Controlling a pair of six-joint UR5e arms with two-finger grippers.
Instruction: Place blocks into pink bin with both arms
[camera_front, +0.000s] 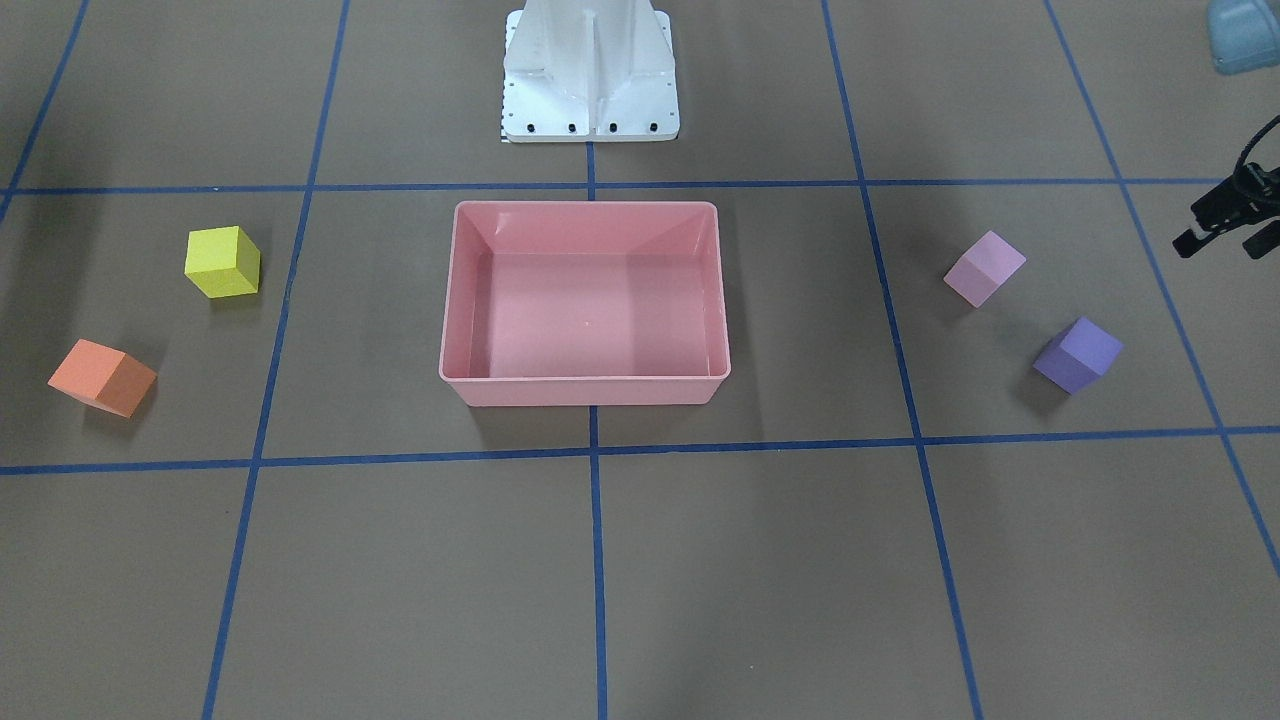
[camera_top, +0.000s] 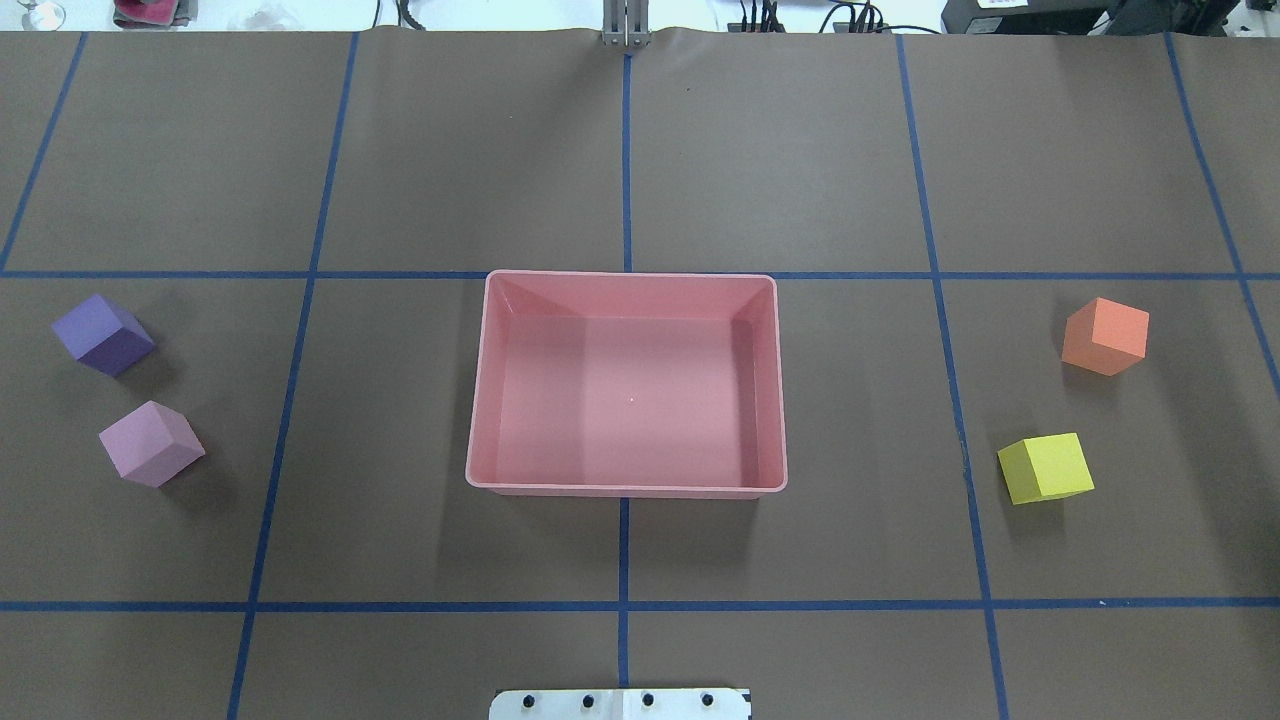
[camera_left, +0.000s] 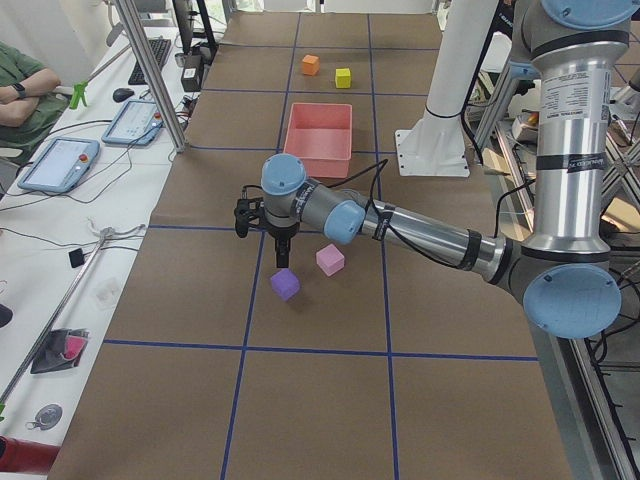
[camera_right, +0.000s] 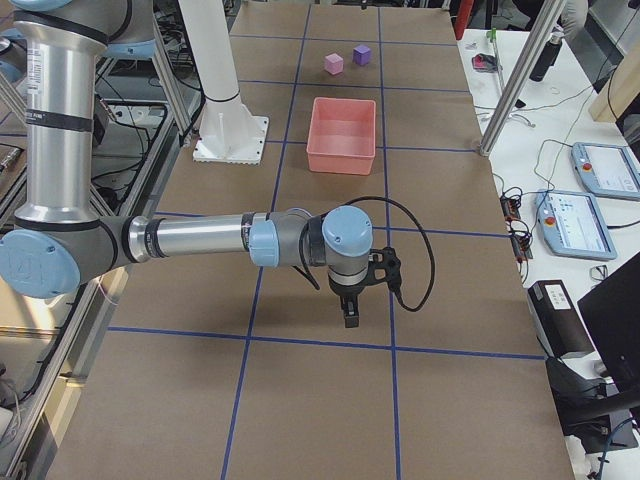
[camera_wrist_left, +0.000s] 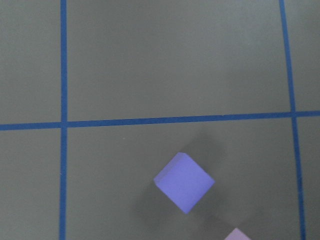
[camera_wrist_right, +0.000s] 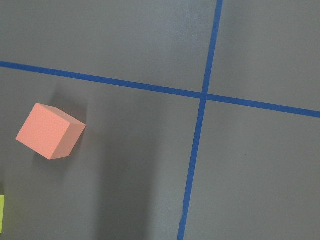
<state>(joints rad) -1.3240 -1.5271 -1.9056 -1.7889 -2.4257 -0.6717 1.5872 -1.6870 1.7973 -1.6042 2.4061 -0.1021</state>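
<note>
The pink bin (camera_top: 628, 485) stands open at the table's middle with no cube in it. The purple cube (camera_top: 102, 334) and lilac cube (camera_top: 150, 443) lie on its left. The orange cube (camera_top: 1105, 335) and yellow cube (camera_top: 1045, 467) lie on its right. My left gripper (camera_left: 283, 258) hangs above the table just beyond the purple cube (camera_left: 285, 284). It is cut off at the front view's right edge (camera_front: 1250, 238), but it is open. My right gripper (camera_right: 349, 312) hangs over the table. It shows only from the side, but it is open.
The white base pedestal (camera_front: 590, 75) stands behind the bin. Blue tape lines grid the brown table. Operator tablets (camera_left: 60, 165) and cables lie on the far bench. The left wrist view shows the purple cube (camera_wrist_left: 184, 182) and the right wrist view shows the orange cube (camera_wrist_right: 49, 131).
</note>
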